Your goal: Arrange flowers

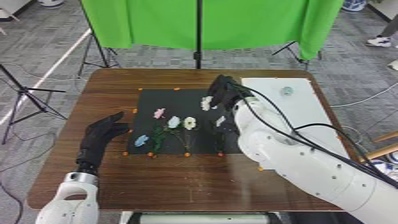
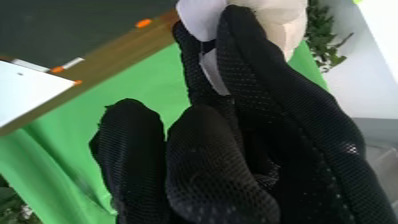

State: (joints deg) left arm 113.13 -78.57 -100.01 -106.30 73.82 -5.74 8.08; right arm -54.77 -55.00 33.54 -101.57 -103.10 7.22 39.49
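In the head view my right hand [image 1: 224, 89] is over the back right part of the black mat [image 1: 191, 97], with a white flower [image 1: 206, 103] at its fingers. The right wrist view shows white petals [image 2: 282, 17] pinched by the right hand [image 2: 284, 95]; the rest of that flower is partly hidden. On the mat lie a pink flower [image 1: 159, 113], two white flowers [image 1: 173, 122] [image 1: 189, 123] and a blue flower [image 1: 141, 140], with green stems. Another pale flower [image 1: 220, 121] is beside the right arm. My left hand [image 1: 95, 139] stays left of the mat, fingers relaxed.
A white board [image 1: 306, 105] lies on the table's right side, partly under the right arm, with a pale green object [image 1: 287, 91] on it. Orange markers edge the black mat. A green cloth [image 1: 160, 22] hangs behind the brown table [image 1: 178, 180].
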